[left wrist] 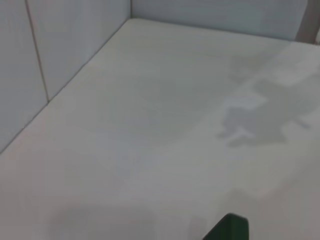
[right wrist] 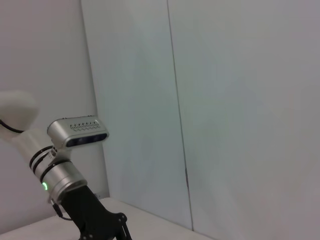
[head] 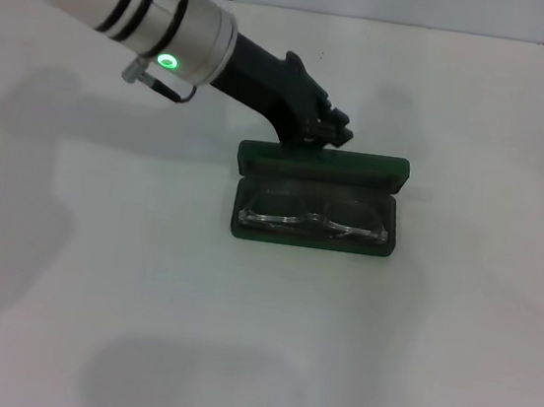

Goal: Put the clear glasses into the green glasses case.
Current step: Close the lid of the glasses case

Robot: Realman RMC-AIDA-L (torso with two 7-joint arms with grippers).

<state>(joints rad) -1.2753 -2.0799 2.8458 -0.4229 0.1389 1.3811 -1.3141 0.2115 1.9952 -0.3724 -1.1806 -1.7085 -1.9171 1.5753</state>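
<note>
The green glasses case (head: pixel 249 229) lies open in the middle of the white table, its lid (head: pixel 322 164) standing up at the far side. The clear glasses (head: pixel 312 219) rest inside the case's tray, lens toward me. My left gripper (head: pixel 327 131) sits right behind the lid's upper edge, close to or touching it. A corner of the case (left wrist: pixel 228 229) shows in the left wrist view. The right wrist view catches the left arm (right wrist: pixel 75 190) from afar. The right arm is out of view.
The white table (head: pixel 141 297) spreads around the case on all sides. Pale wall panels (left wrist: pixel 60 45) border the table at the back and side.
</note>
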